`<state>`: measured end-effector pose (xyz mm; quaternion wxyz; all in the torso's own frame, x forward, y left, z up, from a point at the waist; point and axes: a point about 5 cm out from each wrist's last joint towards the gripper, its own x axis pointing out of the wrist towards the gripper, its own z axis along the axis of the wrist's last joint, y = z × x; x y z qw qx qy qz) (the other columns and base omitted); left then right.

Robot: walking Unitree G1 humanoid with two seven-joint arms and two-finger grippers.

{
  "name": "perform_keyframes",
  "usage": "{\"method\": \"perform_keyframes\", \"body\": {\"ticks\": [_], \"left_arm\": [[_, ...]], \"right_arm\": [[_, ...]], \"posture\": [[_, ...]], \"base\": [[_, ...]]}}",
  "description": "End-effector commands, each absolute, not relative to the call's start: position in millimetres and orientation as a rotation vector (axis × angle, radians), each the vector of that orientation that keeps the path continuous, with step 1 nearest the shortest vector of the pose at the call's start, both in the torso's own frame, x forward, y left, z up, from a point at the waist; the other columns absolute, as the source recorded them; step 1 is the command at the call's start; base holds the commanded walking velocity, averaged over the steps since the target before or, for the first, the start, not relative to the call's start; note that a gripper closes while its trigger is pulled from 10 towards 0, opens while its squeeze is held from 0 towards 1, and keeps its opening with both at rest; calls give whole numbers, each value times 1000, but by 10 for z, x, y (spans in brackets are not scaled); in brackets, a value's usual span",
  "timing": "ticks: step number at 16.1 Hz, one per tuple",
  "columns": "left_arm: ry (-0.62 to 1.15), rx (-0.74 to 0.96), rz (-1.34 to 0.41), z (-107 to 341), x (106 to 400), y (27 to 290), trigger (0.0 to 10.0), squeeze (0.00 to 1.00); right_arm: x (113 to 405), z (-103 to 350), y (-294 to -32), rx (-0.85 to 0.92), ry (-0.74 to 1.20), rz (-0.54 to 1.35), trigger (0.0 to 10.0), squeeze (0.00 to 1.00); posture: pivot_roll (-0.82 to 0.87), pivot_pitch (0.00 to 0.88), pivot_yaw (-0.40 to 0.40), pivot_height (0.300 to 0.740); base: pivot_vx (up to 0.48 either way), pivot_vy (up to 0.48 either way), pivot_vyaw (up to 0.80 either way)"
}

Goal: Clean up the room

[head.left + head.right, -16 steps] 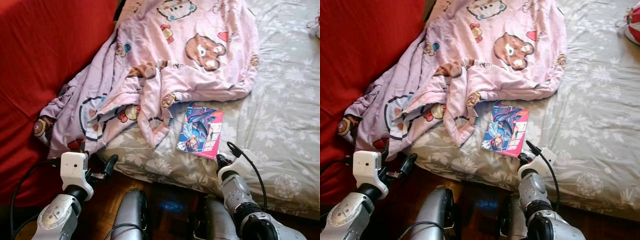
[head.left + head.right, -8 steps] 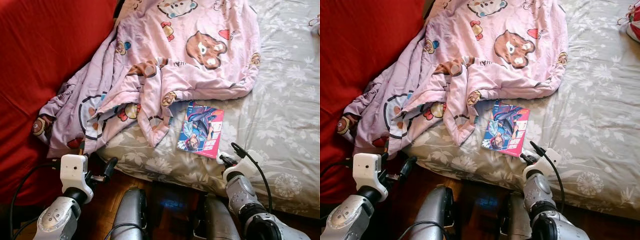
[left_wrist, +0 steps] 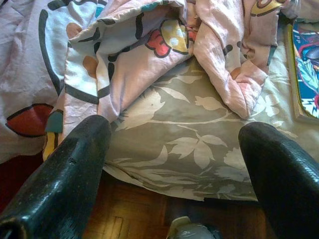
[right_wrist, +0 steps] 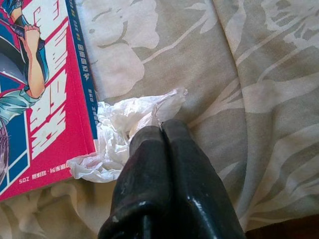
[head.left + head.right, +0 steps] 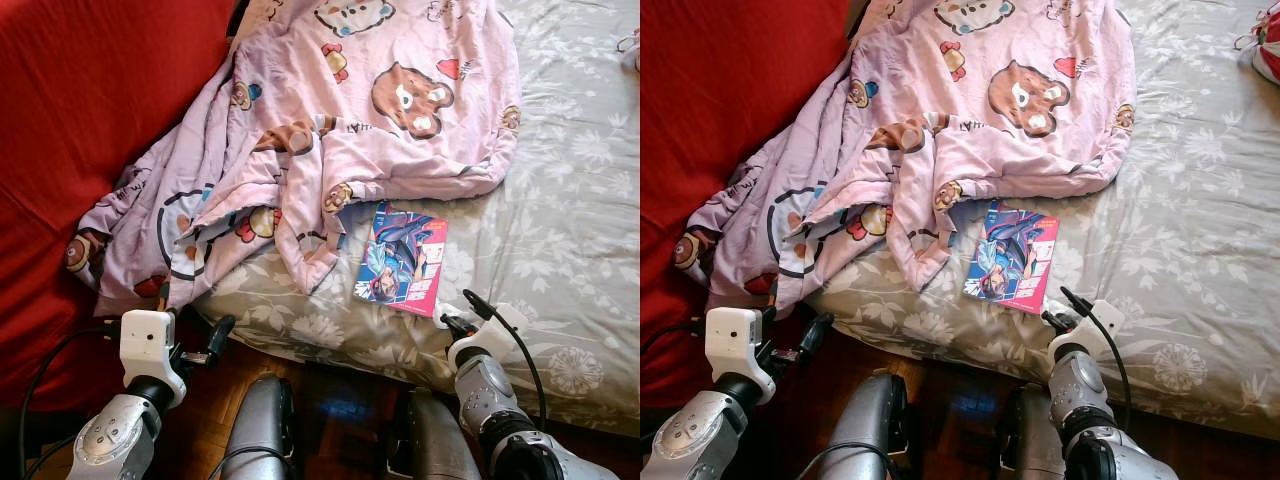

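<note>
A crumpled white tissue (image 4: 115, 130) lies on the grey floral bed sheet (image 5: 560, 220), touching the near corner of a colourful comic book (image 5: 402, 260). My right gripper (image 4: 160, 131) is shut on the tissue, its two black fingers pressed together over it, near the bed's front edge (image 5: 455, 318). A pink cartoon-bear blanket (image 5: 330, 110) is rumpled across the bed and hangs off its left side. My left gripper (image 3: 174, 149) stands open and holds nothing, raised by the bed's front left corner (image 5: 200, 330), facing the blanket's hanging folds.
Red fabric (image 5: 80, 120) rises along the left of the bed. Dark wooden floor (image 5: 215, 410) shows below the bed's edge, between my legs. A red and white object (image 5: 1268, 45) sits at the bed's far right.
My right gripper has slid a little to the right along the bed's front edge, still shut. The view has shifted slightly. The left arm has barely moved.
</note>
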<state>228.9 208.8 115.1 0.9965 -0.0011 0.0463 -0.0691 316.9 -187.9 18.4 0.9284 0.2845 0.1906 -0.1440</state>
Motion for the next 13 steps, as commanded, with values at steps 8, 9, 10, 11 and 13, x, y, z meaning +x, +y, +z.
{"method": "perform_keyframes", "body": {"ticks": [8, 9, 10, 11, 13], "left_arm": [[139, 1, -107, 1022, 2294, 2179, 10000, 0], [139, 1, -102, 1007, 2314, 2189, 10000, 0], [140, -2, -93, 982, 2335, 2206, 10000, 0], [143, -4, -87, 950, 2358, 2215, 10000, 0], [140, -10, -76, 902, 2448, 2209, 10000, 0]], "right_arm": [[3152, 166, -1854, 546, 394, -278, 0, 0], [3168, 190, -1857, 536, 378, -276, 0, 0], [3186, 226, -1854, 483, 349, -256, 0, 0], [3188, 243, -1839, 429, 330, -233, 0, 0], [3176, 264, -1862, 423, 281, -238, 0, 0]], "posture": [[202, 335, 60, 645], [195, 320, 56, 645], [185, 301, 52, 645], [178, 285, 49, 645], [162, 243, 41, 645]], "base": [[0, 0, 0], [0, 0, 0], [0, 0, 0], [0, 0, 0], [0, 0, 0]]}}
